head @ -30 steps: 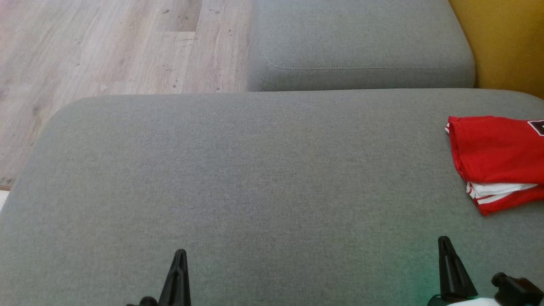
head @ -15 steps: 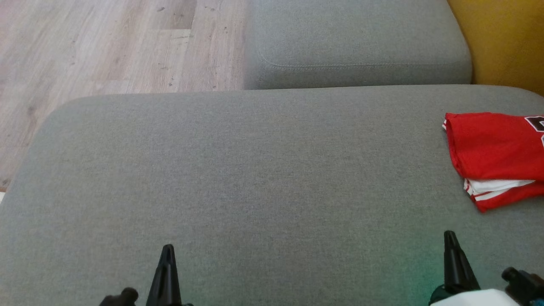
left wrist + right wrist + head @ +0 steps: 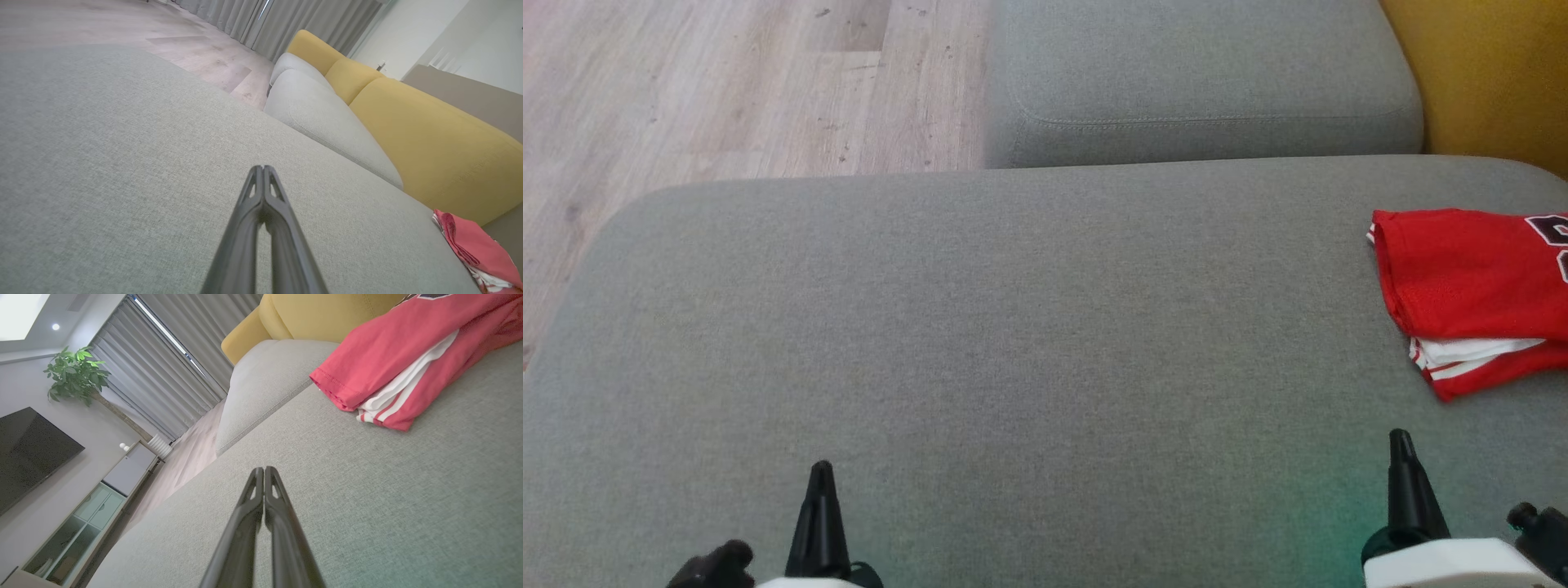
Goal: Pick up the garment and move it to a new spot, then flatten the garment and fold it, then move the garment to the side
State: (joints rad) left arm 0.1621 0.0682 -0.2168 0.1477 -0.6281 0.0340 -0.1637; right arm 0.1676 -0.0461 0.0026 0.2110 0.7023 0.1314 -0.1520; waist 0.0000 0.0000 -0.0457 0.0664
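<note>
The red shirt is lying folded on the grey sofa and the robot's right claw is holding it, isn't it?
Not quite. The red shirt does lie folded on the grey sofa, but the right gripper is not holding it. The right wrist view shows its fingers shut on nothing, apart from the shirt.
</note>
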